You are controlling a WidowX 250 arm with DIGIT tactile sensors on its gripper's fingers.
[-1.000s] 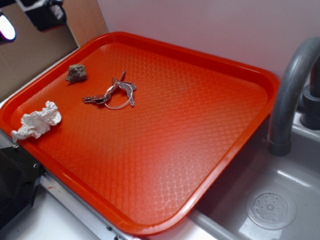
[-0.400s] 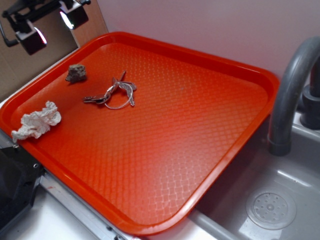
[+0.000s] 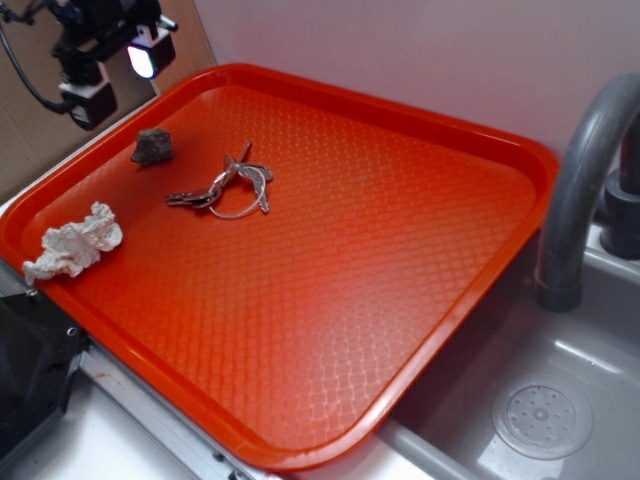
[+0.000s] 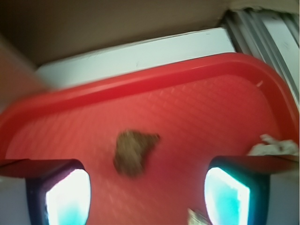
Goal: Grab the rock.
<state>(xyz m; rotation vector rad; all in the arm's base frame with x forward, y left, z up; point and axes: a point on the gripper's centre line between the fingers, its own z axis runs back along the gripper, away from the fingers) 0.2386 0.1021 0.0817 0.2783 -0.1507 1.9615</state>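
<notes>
While the gripper (image 3: 112,78) hung above the tray's (image 3: 420,330) far-left rim with its jaws apart and nothing between them, the rock (image 3: 153,146) lay on the orange tray at about ten o'clock, just below the gripper and clear of it. From the rock, the bunch of keys (image 3: 222,188) sat near at four o'clock and the crumpled white paper (image 3: 73,242) well apart at seven o'clock by the tray's near-left rim. Through the wrist camera the rock (image 4: 133,151) showed blurred between the two lit fingers (image 4: 68,197), touching neither, with the paper (image 4: 274,146) at the right edge.
</notes>
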